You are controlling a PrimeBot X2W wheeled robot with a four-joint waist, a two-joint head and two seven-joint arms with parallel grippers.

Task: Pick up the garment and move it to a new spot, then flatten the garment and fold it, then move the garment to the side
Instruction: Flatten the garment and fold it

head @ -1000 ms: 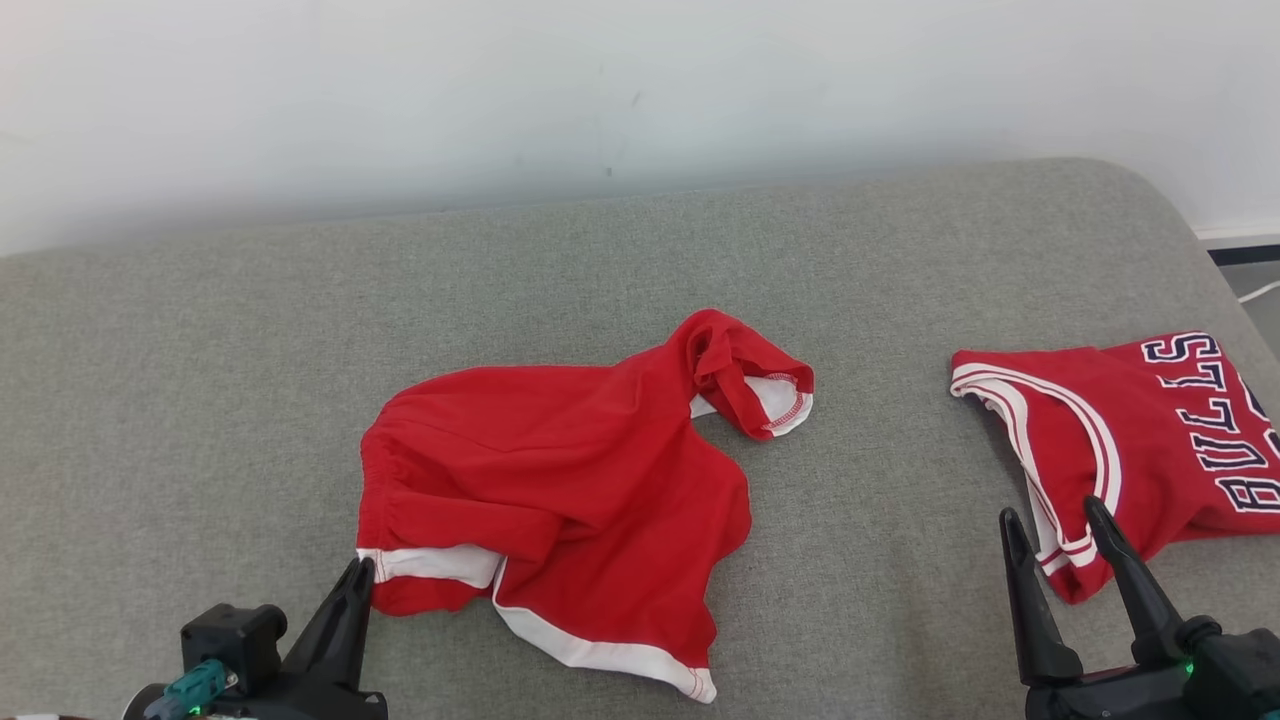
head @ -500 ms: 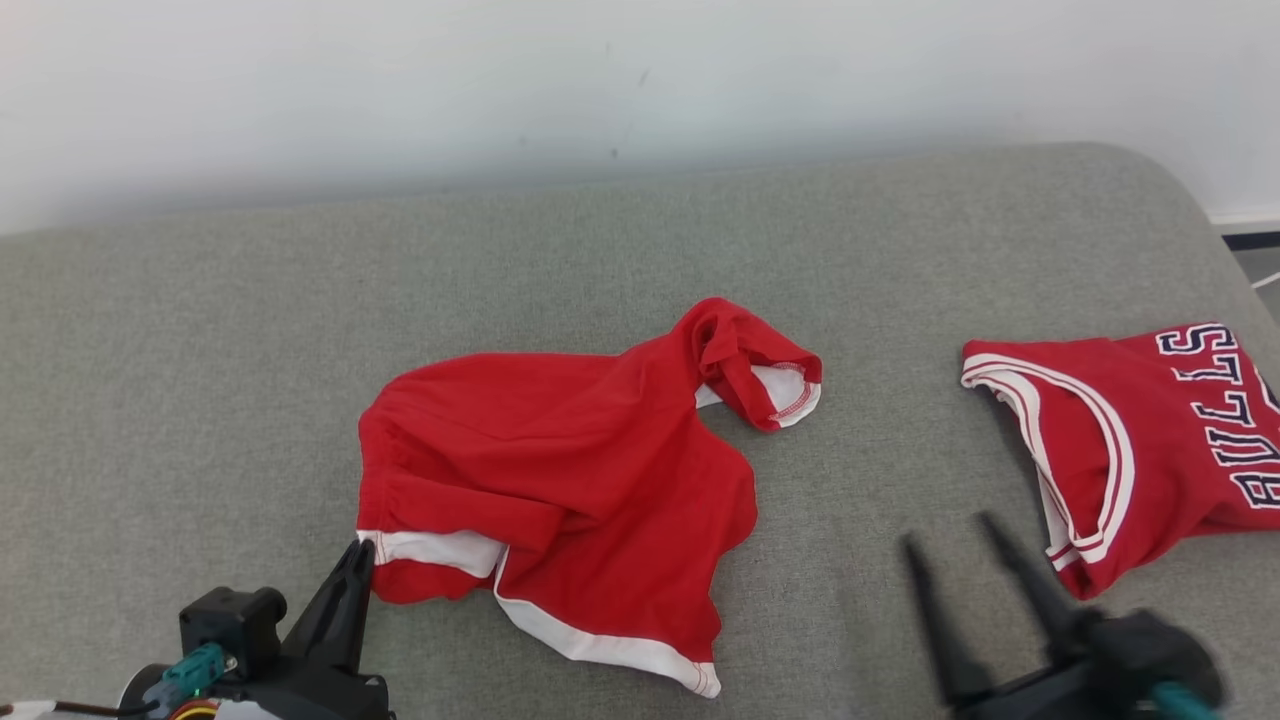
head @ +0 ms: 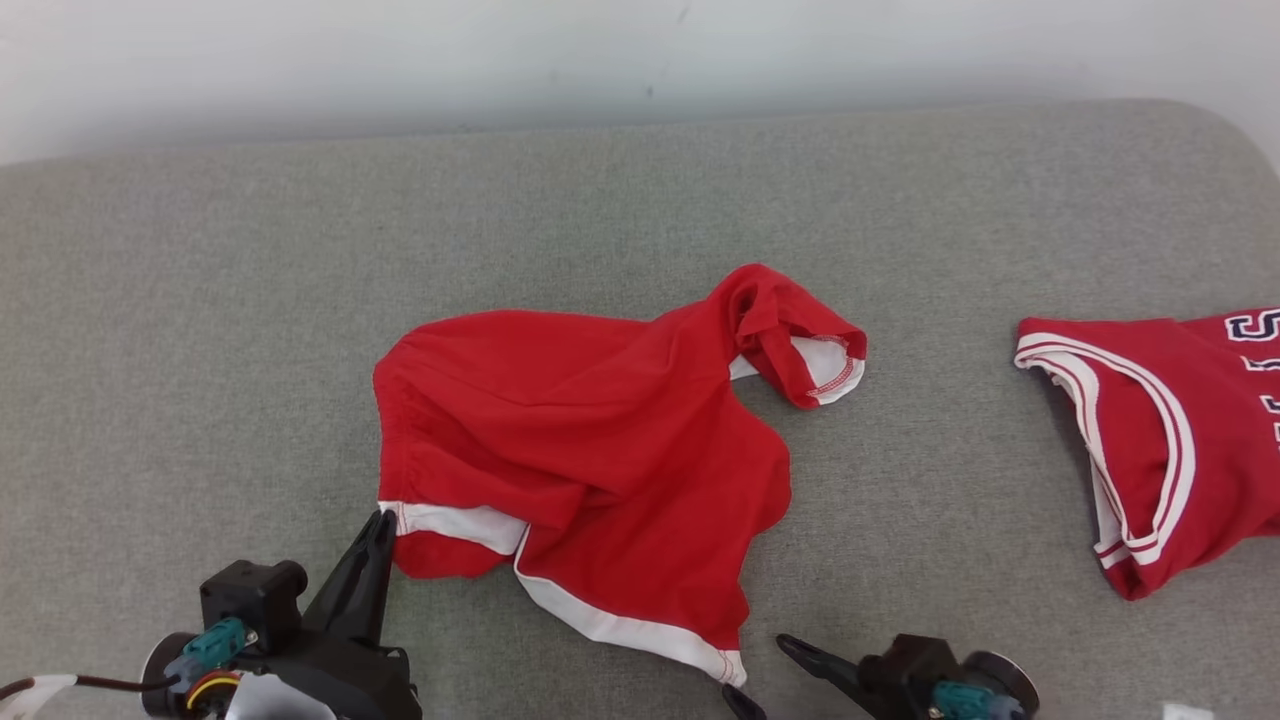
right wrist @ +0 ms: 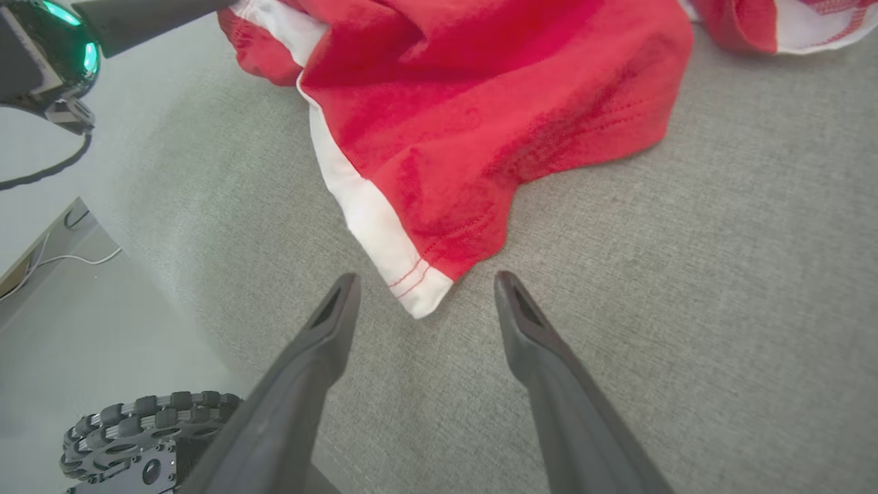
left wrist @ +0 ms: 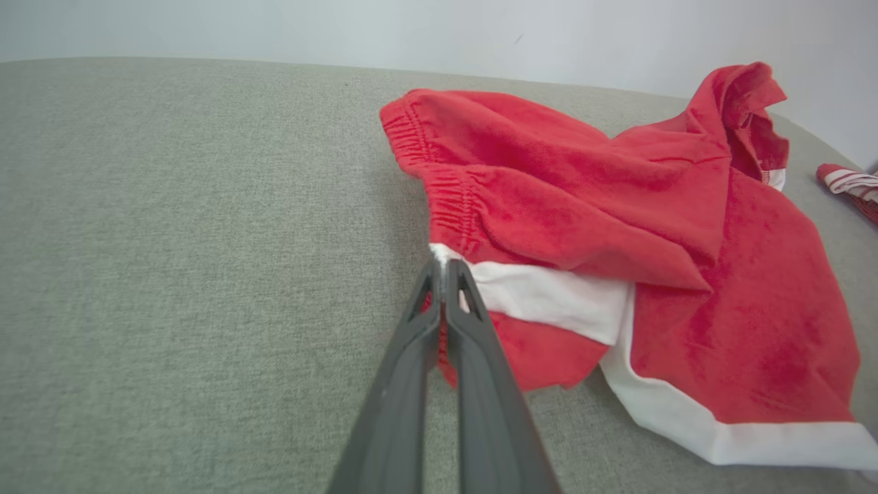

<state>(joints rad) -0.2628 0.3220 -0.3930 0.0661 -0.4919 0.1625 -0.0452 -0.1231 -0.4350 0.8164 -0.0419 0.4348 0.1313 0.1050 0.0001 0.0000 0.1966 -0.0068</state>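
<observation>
grey cushion [head: 200, 300], red shorts [head: 600, 440], red jersey [head: 1225, 460]

You have bright, even, diffuse light in all three views. The wall [head: 400, 60] washes out to near white. The shorts [head: 590, 450] look strongly saturated red and throw only thin, soft shadows onto the grey cushion [head: 200, 300] under their edges and folds. From the left wrist, the cushion's far edge bows with the wide lens, and the left pincer [left wrist: 444, 264] turns soft toward the bottom. A green lamp [right wrist: 90, 57] glows in the right wrist view's top left corner

Head high, wrists low, garment [head: 600, 450] shared
</observation>
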